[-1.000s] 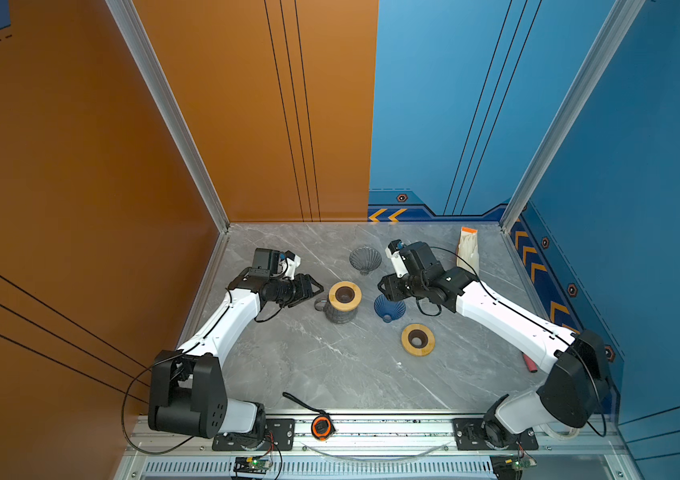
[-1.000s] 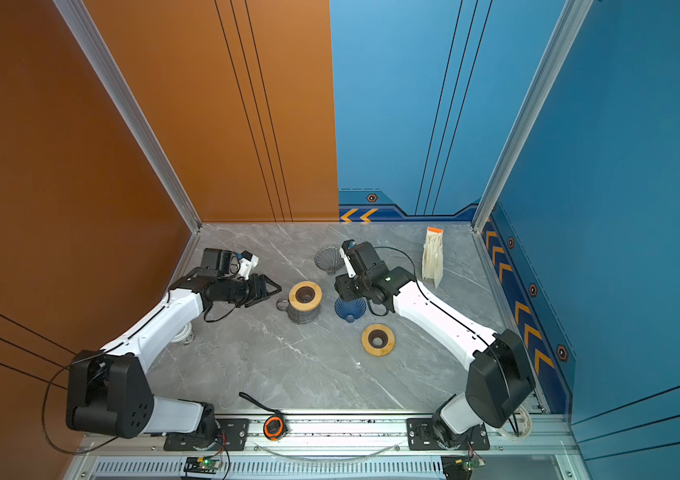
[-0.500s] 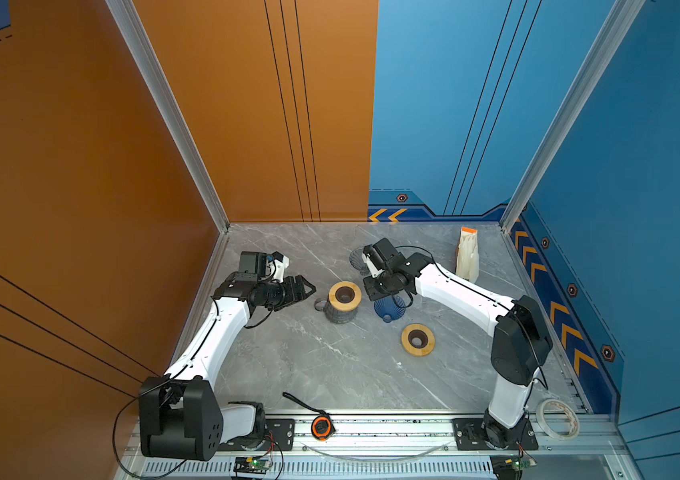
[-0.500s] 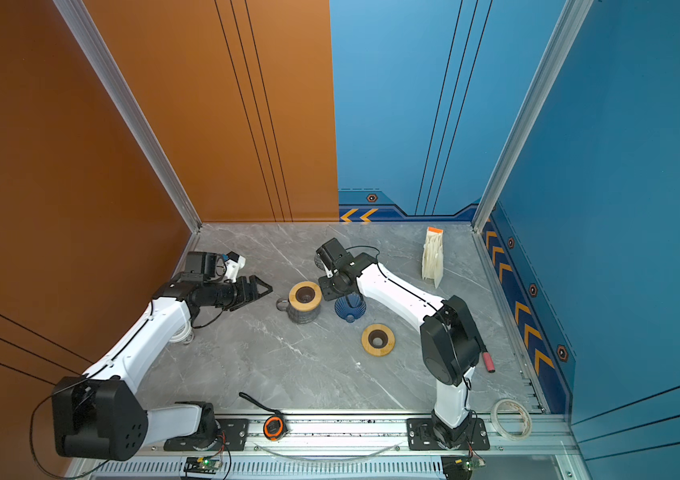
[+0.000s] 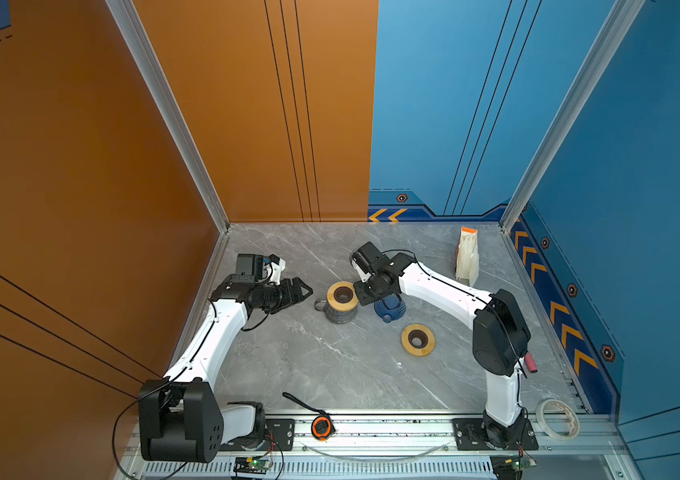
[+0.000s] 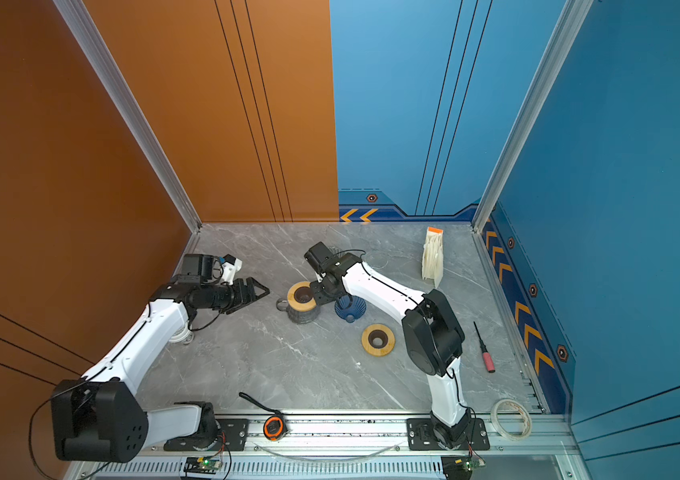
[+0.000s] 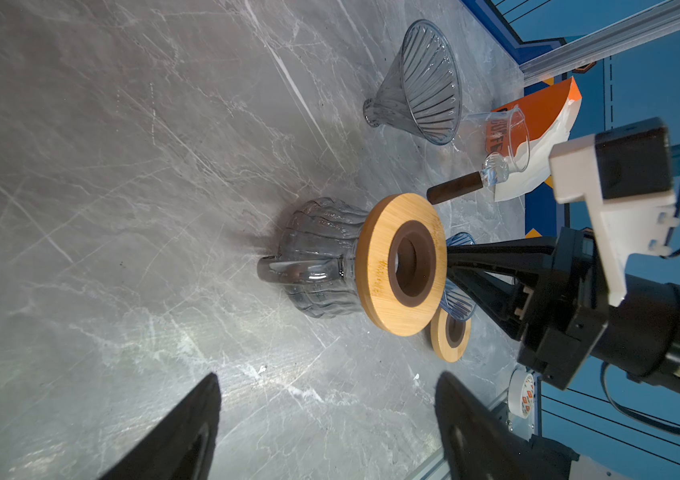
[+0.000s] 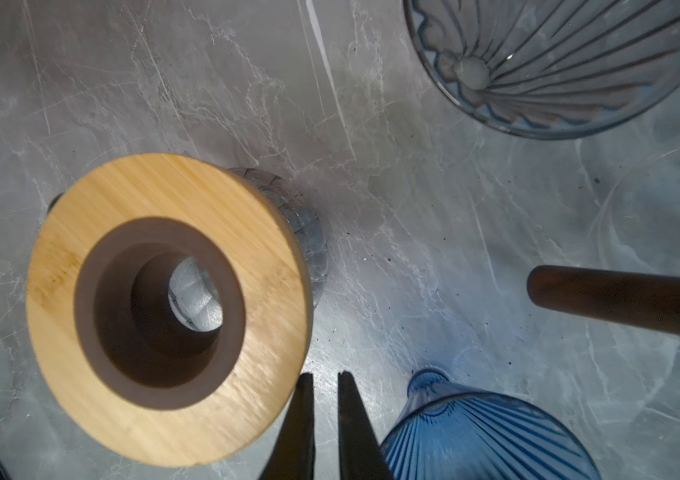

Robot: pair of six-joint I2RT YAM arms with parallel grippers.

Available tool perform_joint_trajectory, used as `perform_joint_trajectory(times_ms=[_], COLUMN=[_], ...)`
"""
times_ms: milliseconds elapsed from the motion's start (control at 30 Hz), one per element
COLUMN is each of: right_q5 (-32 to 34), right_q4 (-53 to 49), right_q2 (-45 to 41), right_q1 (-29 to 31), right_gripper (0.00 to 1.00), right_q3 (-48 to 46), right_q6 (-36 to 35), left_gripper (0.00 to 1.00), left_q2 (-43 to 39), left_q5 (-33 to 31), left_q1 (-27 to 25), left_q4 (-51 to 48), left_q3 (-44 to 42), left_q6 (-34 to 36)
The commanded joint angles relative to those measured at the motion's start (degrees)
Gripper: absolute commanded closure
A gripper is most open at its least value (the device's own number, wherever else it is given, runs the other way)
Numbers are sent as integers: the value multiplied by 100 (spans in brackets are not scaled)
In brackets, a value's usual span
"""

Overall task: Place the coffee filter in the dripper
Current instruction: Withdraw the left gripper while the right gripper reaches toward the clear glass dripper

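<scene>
**Right arm swung in, left jaws spread**

Since a second ago the right arm (image 5: 438, 291) has folded in toward the middle of the desk (image 5: 330, 374) and its jaws have narrowed. The left arm (image 5: 221, 328) has drawn back a little from the grey mug (image 5: 342, 316), and its jaws have widened.

In both top views the right jaws point down between the wooden ring (image 5: 342, 293) capping that mug and the blue dripper (image 5: 390, 309), which stands on its narrow end. The pack of coffee filters (image 5: 468, 257) stands upright at the back right, near the blue wall. It is well apart from both arms and from the dripper. A spare wooden ring (image 5: 417, 339) lies flat nearer the front, and a tape measure (image 5: 321, 427) sits on the front rail. In a top view a red-handled screwdriver (image 6: 483, 347) lies right of the right arm.

The left wrist view shows the left fingers (image 7: 188, 432) wide apart with only bare desk between them: released, and apart from the mug. Past the mug, the right arm's black fingers reach the edge of the wooden ring and partly hide the blue dripper. A clear dripper (image 7: 421, 83) stands upright farther back. Beside it a glass scoop (image 7: 500, 137) with a brown handle sits in front of the filter pack.

In the right wrist view the right fingers (image 8: 300, 424) are clenched to a thin slit, gripping nothing. The ring is on one side of them and the blue dripper on the other. Whether they touch either one cannot be told.
</scene>
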Motion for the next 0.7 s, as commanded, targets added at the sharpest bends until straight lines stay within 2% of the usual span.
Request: perform_joint_trajectory(times_ms=[0,433,667], right_q5=[-48,213,74], right_q4=[-176,-330,-377], right_q2=[74,-146,-432], right_q1=[48,6,-205], right_gripper=[88,85,76], right_q3=[182,273,549], right_q6=[57,40,-64], left_gripper=[18,18,18], left_q2=[-73,-90,-233], left_q5=[4,54,22], left_q1=[48,58,40], left_q4=[-114,-118,-105], left_q3=[-75,49,138], left_q6=[165,165,227])
